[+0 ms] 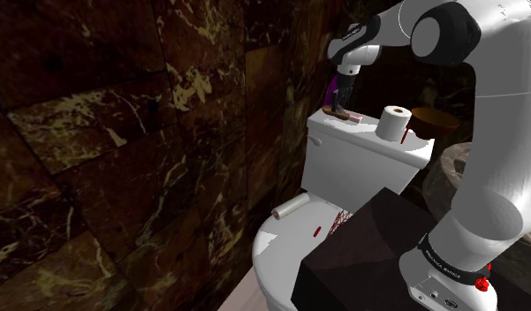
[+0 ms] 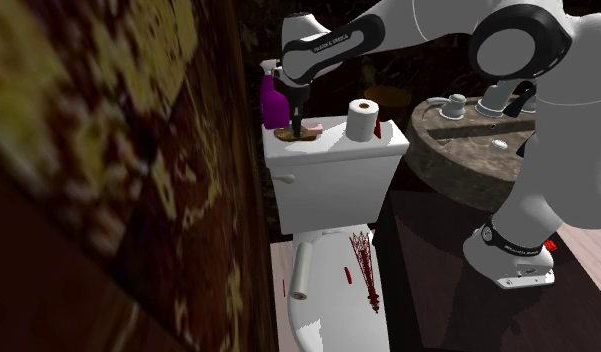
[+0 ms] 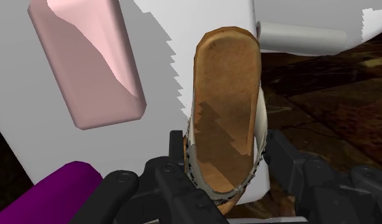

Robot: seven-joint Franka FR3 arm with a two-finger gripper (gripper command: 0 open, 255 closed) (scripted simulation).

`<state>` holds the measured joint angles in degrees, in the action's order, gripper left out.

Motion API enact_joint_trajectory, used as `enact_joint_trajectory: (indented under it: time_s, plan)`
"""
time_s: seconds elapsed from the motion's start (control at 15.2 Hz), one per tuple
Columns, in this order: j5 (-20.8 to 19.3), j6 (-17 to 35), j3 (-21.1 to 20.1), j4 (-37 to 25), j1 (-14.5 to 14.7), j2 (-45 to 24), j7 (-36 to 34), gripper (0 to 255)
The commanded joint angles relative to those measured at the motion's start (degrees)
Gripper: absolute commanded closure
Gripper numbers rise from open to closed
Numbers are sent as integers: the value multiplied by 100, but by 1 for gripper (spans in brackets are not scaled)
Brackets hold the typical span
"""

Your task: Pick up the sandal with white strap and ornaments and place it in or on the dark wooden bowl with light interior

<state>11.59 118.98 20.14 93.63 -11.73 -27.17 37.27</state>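
Observation:
The sandal has a brown footbed and a white ornamented strap. It lies on the white toilet tank lid, seen also in the shoulder view and the second exterior view. My gripper comes straight down on it, and its black fingers press against the strap on both sides. The dark bowl stands beyond the far end of the tank from the sandal, past the toilet paper roll.
A pink bar lies on the lid beside the sandal, and a purple bottle stands by the wall. A white roll rests on the toilet seat. A round stone sink counter is next to the tank. A dark marble wall is close by.

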Motion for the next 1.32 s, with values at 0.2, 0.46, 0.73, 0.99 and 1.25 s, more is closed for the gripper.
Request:
enact_joint_trajectory:
  time_s: [0.2, 0.46, 0.73, 0.99, 1.25]
  plan:
    - [-71, -328, 37, -182, 12, 154, -47, 255]
    - [-117, -590, 60, -357, 16, 248, -81, 255]
    - [-155, -861, 78, -558, 15, 324, -111, 255]
    - [-186, -1141, 93, -787, 7, 381, -138, 255]
    - [-208, -1431, 106, -1045, -6, 417, -161, 255]
